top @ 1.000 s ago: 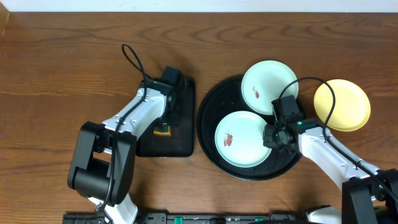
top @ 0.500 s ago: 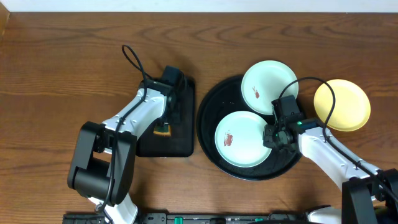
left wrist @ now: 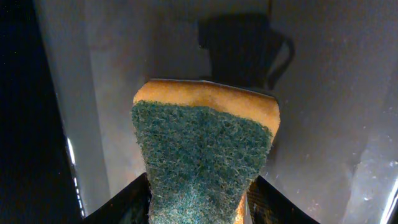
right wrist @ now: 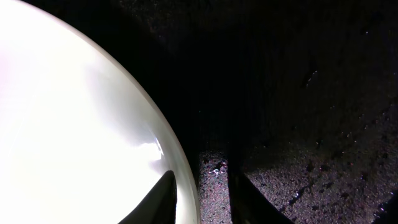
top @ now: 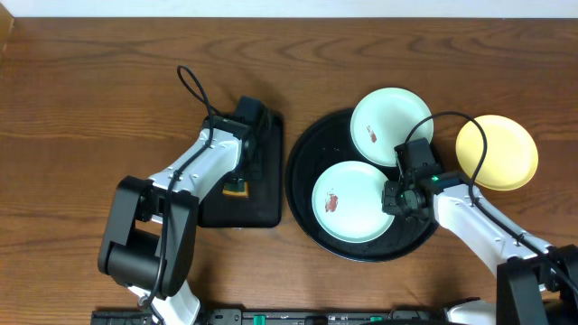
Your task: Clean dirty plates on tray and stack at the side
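Note:
The round black tray [top: 307, 171] holds two pale mint plates, each with a red-brown smear: one at the back [top: 392, 126], one at the front [top: 354, 200]. A pale yellow plate [top: 497, 152] lies on the table right of the tray. My right gripper [top: 395, 200] [right wrist: 202, 186] stands open astride the front plate's [right wrist: 74, 137] right rim, one finger over the plate, the other on the tray [right wrist: 298, 93]. My left gripper [top: 237, 181] [left wrist: 198, 186] is closing on a yellow sponge [left wrist: 202, 149], green scrub side up, over the rectangular tray.
The smaller rectangular black tray [top: 262, 212] lies left of the round tray, under my left arm. Brown wooden table [top: 81, 108] spreads all around. A white wall edge runs along the back.
The left fingers have closed in on the sponge. Neither arm nor any plate has visibly moved in the overhead view.

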{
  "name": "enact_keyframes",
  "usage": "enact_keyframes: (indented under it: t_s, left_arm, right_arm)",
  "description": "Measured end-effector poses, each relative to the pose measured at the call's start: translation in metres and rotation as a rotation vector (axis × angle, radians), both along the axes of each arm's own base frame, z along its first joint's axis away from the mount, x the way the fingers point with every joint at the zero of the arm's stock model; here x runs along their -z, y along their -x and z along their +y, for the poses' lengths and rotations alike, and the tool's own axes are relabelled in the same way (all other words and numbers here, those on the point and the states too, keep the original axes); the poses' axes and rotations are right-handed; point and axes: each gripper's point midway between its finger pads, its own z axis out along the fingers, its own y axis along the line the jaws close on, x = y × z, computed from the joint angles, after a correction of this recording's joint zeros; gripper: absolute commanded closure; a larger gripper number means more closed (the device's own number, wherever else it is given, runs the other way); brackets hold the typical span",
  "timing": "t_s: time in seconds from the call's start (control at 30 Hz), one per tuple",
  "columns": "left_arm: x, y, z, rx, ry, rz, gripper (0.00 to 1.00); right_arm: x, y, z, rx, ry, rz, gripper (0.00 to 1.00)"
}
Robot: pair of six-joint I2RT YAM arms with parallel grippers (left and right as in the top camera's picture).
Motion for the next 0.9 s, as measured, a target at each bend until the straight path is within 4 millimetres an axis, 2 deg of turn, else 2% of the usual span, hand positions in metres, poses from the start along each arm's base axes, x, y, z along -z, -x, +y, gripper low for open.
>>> enact_keyframes:
  t_s: [0.23,0.4,0.57,0.7,0.73,0.77,0.83,0.9]
  left_arm:
    - [0.0001,0.0002,-0.0012,0.001,0.007,0.001,0.51]
    - [0.0000,-0.0012,-0.0018,0.001,0.009,-0.004,0.52]
    - [0.0000,-0.0017,-0.0017,-0.004,0.012,-0.006,0.71]
    - [0.0001,-0.0022,-0.0021,-0.003,0.018,-0.006,0.78]
    - [0.0001,-0.0023,-0.0022,-0.003,0.018,-0.006,0.78]
    - [0.0001,-0.0023,-0.0022,-0.002,0.018,-0.007,0.73]
    - [0.0001,-0.0026,-0.0025,0.003,0.020,-0.007,0.58]
    - [0.0000,-0.0034,-0.0034,-0.001,0.025,-0.010,0.54]
  right_arm:
    - [0.0000,0.0000,0.0001,0.000,0.000,0.000,0.73]
    - [0.0000,0.0000,0.0000,0.000,0.000,0.000,0.77]
    - [0.0000,0.0000,0.0000,0.000,0.000,0.000,0.78]
    - [0.0000,0.0000,0.0000,0.000,0.000,0.000,0.78]
    - [0.0000,0.0000,0.0000,0.000,0.000,0.000,0.78]
    - [0.0000,0.0000,0.0000,0.000,0.000,0.000,0.78]
    - [0.0000,0.0000,0.0000,0.000,0.000,0.000,0.78]
    - [0.0000,0.0000,0.0000,0.000,0.000,0.000,0.78]
